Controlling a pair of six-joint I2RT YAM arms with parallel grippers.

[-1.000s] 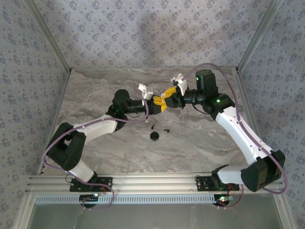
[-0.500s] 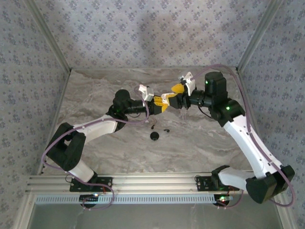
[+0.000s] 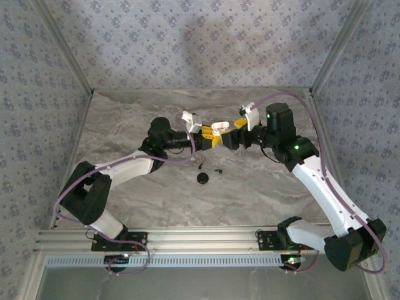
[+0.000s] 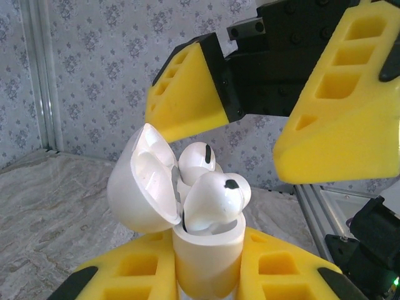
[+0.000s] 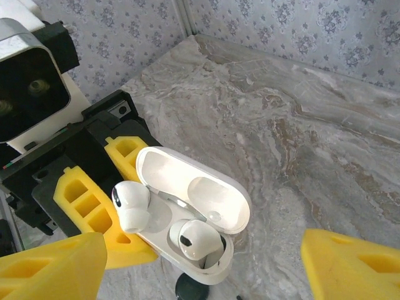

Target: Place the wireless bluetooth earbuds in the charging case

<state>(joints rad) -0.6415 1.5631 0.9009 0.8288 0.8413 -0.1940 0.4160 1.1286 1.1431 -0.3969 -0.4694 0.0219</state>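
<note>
Right wrist view gives us the white charging case [image 5: 187, 181], lid open, pinched at its base by the left gripper [image 4: 206, 275], and with the right gripper [image 5: 201, 262] spread wide above it we would push the proud earbud [image 5: 130, 206] (the other earbud [image 5: 194, 240] sits lower) straight down.

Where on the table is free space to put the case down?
The marble table is bare at the rear left, between the left wall and the left arm, and at the near right, between the small black pieces and the right arm. Crowded: the centre, where the left claw holds the charging case and the open right claw faces it.
</note>
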